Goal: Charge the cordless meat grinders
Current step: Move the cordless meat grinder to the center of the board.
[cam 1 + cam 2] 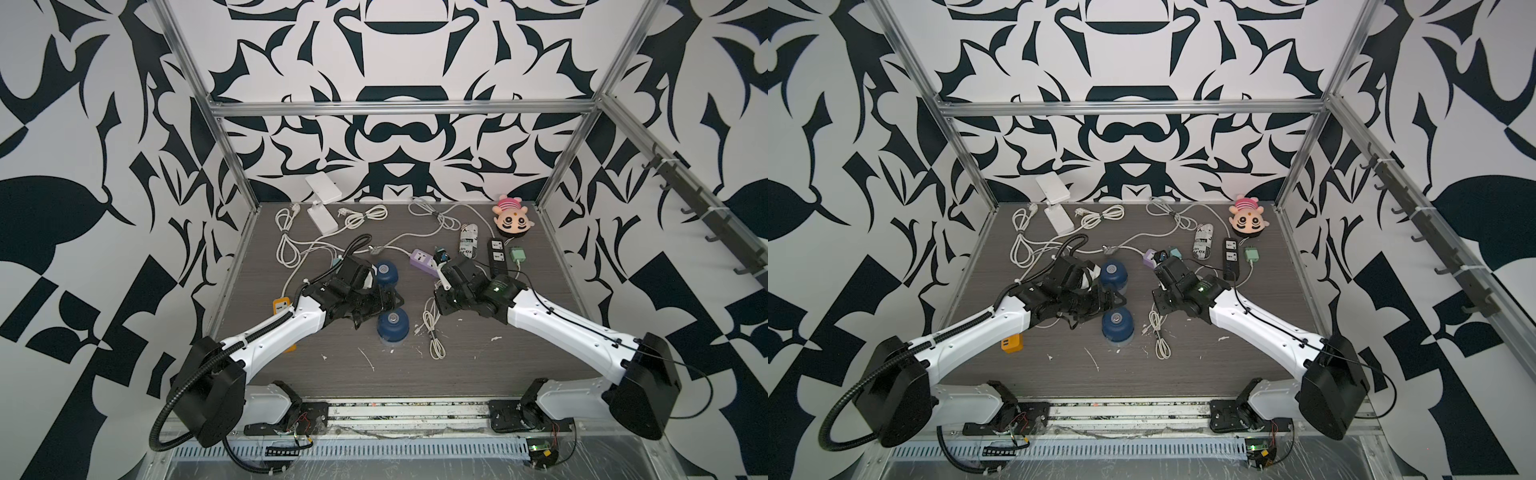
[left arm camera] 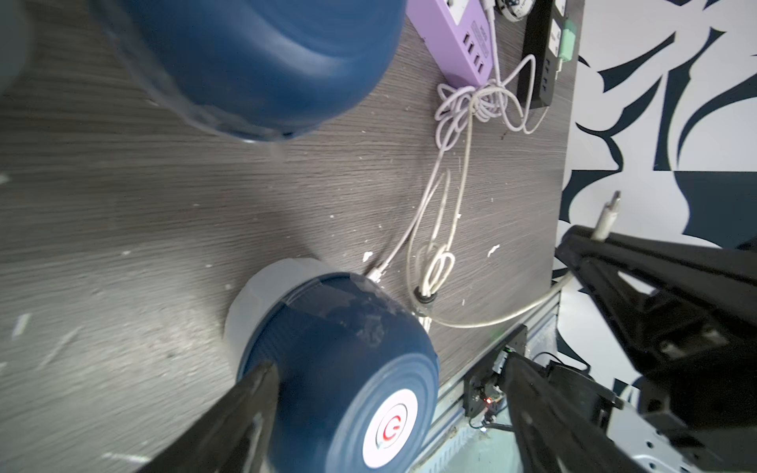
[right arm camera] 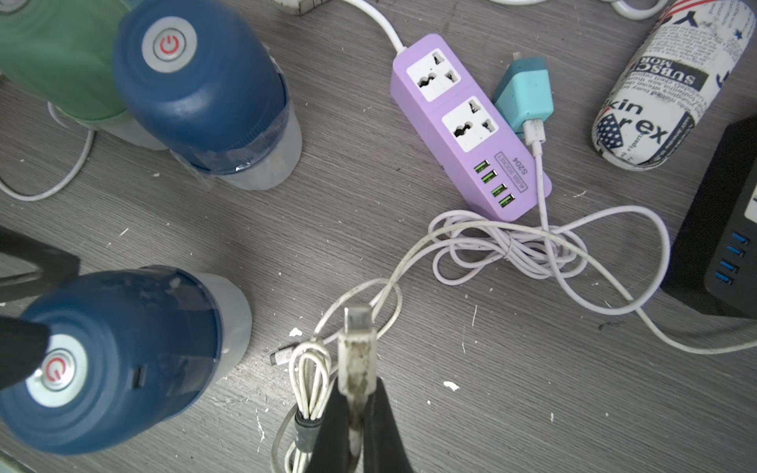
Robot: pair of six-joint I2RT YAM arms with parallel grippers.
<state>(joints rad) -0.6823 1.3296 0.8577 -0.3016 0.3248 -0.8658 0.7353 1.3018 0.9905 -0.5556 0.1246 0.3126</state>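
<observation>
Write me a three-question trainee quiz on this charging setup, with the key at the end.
1. Multiple choice: what is the right gripper shut on? A) a grinder B) a USB cable plug C) nothing
2. True or false: the left gripper is clamped shut on the near navy grinder.
3. How many USB ports on the purple power strip glow green, and how many have a cable in them?
Key: 1) B. 2) False: its jaws stand wide open. 3) Four glow green; none has a cable in it.
</observation>
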